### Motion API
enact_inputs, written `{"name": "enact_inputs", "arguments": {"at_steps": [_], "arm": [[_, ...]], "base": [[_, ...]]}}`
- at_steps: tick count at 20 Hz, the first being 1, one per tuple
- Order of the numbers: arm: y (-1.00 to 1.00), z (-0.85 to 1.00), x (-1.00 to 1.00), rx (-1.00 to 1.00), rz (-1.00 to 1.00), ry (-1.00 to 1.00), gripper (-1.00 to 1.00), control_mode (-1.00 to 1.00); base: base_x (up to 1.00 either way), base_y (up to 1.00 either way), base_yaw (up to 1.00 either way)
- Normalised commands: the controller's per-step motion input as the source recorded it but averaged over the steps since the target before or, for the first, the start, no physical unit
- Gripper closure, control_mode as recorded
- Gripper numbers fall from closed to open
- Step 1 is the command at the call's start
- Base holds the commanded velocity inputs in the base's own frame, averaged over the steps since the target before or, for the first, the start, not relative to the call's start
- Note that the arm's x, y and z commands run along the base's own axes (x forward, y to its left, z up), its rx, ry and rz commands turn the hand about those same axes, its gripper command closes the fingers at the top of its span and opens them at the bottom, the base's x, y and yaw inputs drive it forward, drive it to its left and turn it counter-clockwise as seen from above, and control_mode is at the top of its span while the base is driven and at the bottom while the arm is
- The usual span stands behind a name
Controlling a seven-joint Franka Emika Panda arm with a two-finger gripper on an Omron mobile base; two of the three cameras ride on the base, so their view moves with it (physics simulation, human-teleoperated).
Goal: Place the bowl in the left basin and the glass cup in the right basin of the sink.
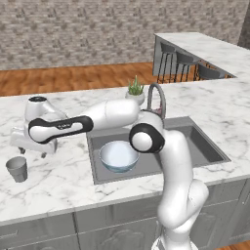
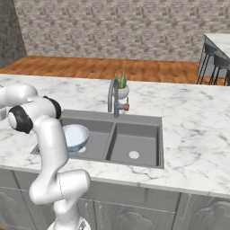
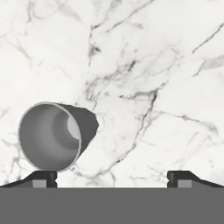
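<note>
1. Resting in the left basin [image 1: 100,141] of the sink [image 2: 155,120], the bowl [image 1: 118,156] sits on the floor of the wider compartment, near its front wall; the right base view shows the same bowl partly behind the arm. That half of the task looks done.

2. Standing upright on the marble table [image 1: 58,180], the glass cup [image 1: 17,169] is well to the left of the sink and near the table's front edge. It has not reached its basin.

3. The right basin [image 2: 134,143] holds nothing but its round pale drain [image 2: 134,155], so the second half of the task is open.

4. The arm reaches out to the left over the table, with the gripper [image 3: 111,178] above the surface just beside the cup. Its jaws stand spread wide and hold nothing. In the hand view the cup [image 3: 54,136] lies toward the left fingertip [image 3: 40,178] rather than centred between the two, and its open mouth faces the camera.

5. What is left, as I judge it: line the spread jaws up on the cup, close on it, lift it, carry it right across the wider compartment and the thin divider, and set it down in the narrower one.

6. The small potted plant [image 1: 135,91] and the chrome tap [image 1: 157,99] stand behind the sink, on the far side of that likely path.
</note>
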Motion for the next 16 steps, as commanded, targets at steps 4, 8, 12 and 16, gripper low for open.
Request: {"name": "enact_inputs", "arguments": {"at_steps": [4, 8, 12, 16], "arm": [[0.32, -0.05, 0.02, 0.0, 0.08, 0.0, -1.0, -1.0], [0.29, 0.01, 0.29, -0.04, 0.08, 0.03, -1.0, -1.0], [0.17, -0.05, 0.27, -0.07, 0.09, 0.02, -1.0, -1.0], [0.0, -0.12, 0.04, -0.04, 0.03, -0.01, -1.0, -1.0]], "base": [[0.0, 0.0, 0.0], [0.0, 0.0, 0.0], [0.0, 0.0, 0.0], [0.0, 0.0, 0.0]]}}
